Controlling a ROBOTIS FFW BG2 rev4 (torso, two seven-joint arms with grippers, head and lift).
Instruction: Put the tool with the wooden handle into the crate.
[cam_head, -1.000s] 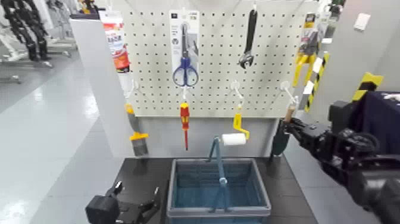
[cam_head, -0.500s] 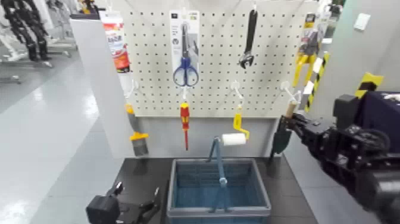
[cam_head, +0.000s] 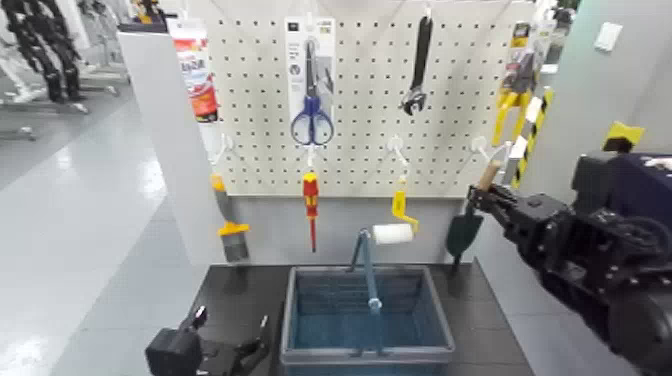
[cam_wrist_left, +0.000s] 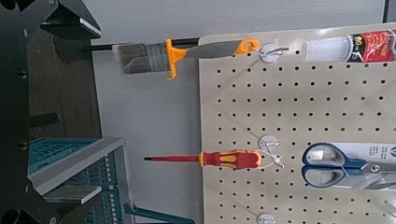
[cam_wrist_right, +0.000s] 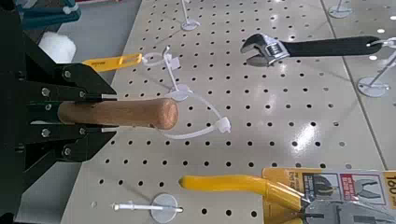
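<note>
One white pegboard (cam_head: 370, 120). One blue-grey slatted plastic crate with blue hoop handle (cam_head: 366, 352). One wooden-handled trowel with dark green blade (cam_head: 468, 222). One red-and-yellow screwdriver (cam_head: 310, 205). One yellow-handled paint roller (cam_head: 397, 225). One blue-handled scissors in pack (cam_head: 311, 112). One black adjustable wrench (cam_head: 419, 62). One orange-collared paintbrush (cam_head: 227, 218). Two black grippers: left (cam_head: 225, 345), right (cam_head: 488, 200).

Trowel (cam_head: 470, 215), tan wood handle, green blade down, tilted beside pegboard; blue-grey slatted crate (cam_head: 366, 350) below-left.
</note>
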